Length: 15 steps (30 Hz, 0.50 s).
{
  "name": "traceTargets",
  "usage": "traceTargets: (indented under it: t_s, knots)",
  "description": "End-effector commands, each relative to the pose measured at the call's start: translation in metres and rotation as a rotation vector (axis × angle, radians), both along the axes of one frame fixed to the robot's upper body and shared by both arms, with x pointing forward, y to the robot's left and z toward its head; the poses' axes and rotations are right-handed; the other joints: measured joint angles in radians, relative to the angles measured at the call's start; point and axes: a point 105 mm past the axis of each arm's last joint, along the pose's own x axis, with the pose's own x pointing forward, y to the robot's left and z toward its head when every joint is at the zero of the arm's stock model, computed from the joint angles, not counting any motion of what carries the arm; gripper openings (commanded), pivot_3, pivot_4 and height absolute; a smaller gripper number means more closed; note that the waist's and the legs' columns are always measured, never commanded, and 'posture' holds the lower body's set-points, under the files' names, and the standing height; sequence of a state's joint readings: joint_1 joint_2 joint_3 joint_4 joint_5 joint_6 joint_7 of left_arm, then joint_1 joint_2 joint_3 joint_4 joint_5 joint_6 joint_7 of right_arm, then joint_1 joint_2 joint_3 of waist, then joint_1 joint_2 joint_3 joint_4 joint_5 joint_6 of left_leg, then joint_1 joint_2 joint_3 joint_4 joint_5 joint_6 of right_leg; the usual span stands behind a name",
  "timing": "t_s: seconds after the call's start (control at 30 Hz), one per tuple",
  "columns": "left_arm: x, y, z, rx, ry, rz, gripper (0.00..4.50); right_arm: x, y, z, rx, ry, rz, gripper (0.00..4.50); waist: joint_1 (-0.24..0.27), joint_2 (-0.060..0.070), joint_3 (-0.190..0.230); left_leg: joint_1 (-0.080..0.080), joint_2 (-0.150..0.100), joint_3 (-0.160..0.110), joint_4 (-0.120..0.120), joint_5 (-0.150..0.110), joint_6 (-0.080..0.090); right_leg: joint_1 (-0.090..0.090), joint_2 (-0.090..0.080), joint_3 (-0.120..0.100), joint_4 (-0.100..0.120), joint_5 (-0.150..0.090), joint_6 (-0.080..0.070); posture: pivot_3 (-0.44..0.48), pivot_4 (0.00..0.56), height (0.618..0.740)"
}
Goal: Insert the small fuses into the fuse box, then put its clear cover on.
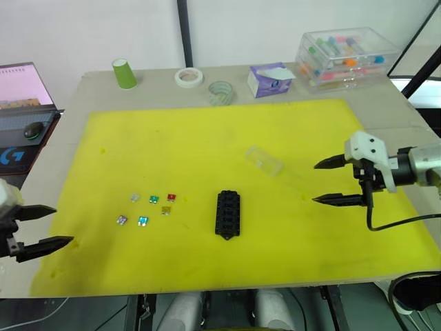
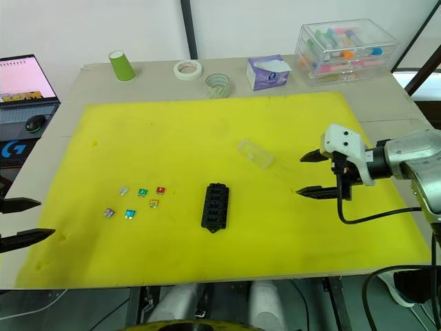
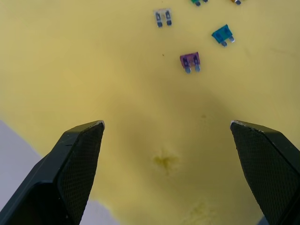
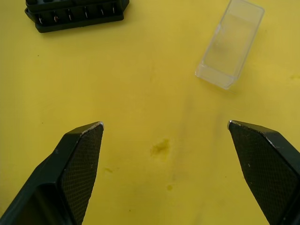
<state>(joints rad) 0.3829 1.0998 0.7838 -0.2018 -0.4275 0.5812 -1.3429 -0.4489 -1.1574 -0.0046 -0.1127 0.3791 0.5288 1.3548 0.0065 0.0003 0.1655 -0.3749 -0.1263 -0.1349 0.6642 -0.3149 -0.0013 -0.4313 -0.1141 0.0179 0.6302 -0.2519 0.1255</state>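
Note:
The black fuse box [image 1: 228, 213] lies empty near the middle of the yellow mat [image 1: 207, 138]. To its left the small fuses lie loose in a cluster: grey-clear [image 1: 135, 197], green [image 1: 154, 198], red [image 1: 171, 197], yellow [image 1: 166, 210], purple [image 1: 122, 220] and teal [image 1: 142, 221]. The clear cover [image 1: 264, 161] rests on the mat, farther back and to the right of the box. My left gripper [image 1: 43, 226] hovers open at the mat's left edge, short of the fuses. My right gripper [image 1: 329, 182] is open over the mat's right side, pointing toward the cover [image 4: 230, 43] and box [image 4: 75, 14].
Behind the mat stand a green cup [image 1: 124, 73], a white tape roll [image 1: 188, 77], a clear tape roll [image 1: 220, 92], a tissue pack [image 1: 270, 79] and a large clear case of coloured tubes [image 1: 346, 56]. A laptop [image 1: 24, 103] sits at the far left.

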Motion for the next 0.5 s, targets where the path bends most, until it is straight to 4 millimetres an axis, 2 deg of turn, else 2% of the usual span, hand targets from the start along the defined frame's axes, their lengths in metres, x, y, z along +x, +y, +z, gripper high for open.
traceTargets:
  t_s: [0.03, 0.5]
  knots:
    - [0.0017, -0.0011, 0.0018, 0.0, -0.01, -0.008, 4.5, -0.0036, 0.0022, 0.0152, 0.002, -0.048, 0.013, 4.48, 0.0, 0.0, 0.0, 0.0, 0.0, 0.0, 0.0, 0.0, 0.0, 0.0, 0.0, 0.0, 0.0, 0.0, 0.0, 0.0, 0.15, 0.74]
    - [0.0015, -0.0022, -0.0028, -0.012, 0.008, 0.001, 4.5, -0.0025, 0.0092, 0.0122, 0.029, -0.048, 0.03, 4.48, 0.0, 0.0, 0.0, 0.0, 0.0, 0.0, 0.0, 0.0, 0.0, 0.0, 0.0, 0.0, 0.0, 0.0, 0.0, 0.0, 0.15, 0.74]
